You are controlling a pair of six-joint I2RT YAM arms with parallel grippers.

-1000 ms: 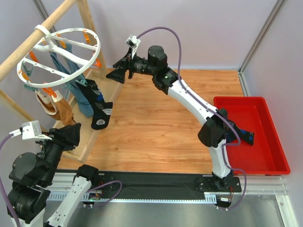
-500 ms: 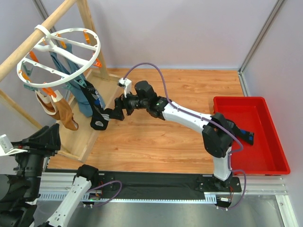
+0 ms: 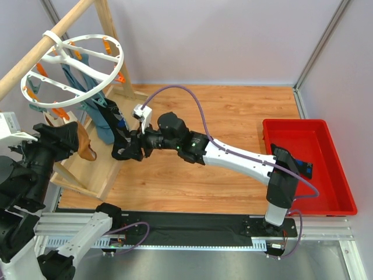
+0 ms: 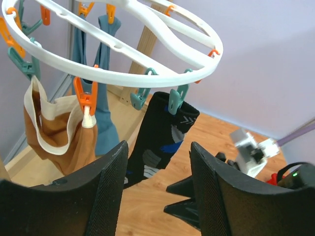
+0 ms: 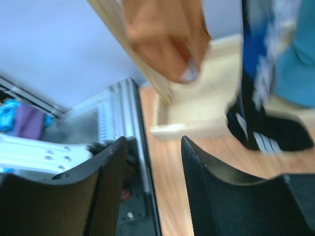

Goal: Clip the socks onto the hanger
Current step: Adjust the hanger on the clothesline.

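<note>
The white ring hanger point(image 3: 73, 70) hangs from a wooden pole at the far left. One black sock point(image 3: 118, 129) with white and blue marks hangs from a teal clip point(image 4: 174, 101) on the hanger's ring point(image 4: 147, 78). It shows mid-frame in the left wrist view point(image 4: 162, 132) and blurred in the right wrist view point(image 5: 266, 123). My right gripper point(image 3: 128, 150) is open and empty, low beside the sock's foot. My left gripper point(image 3: 74, 135) is open and empty, raised below the ring and facing the sock. A dark thing with a blue mark point(image 3: 302, 167) lies in the red tray.
Teal-blue socks point(image 4: 101, 73) and a tan-brown sock point(image 4: 59, 132) hang from other clips. The wooden rack's base frame point(image 3: 99, 175) lies on the table left of my right gripper. A red tray point(image 3: 326, 192) stands at the right edge.
My right arm came down from beside the hanger and swung to the foot of the hanging black sock. My left arm rose toward the hanger.
</note>
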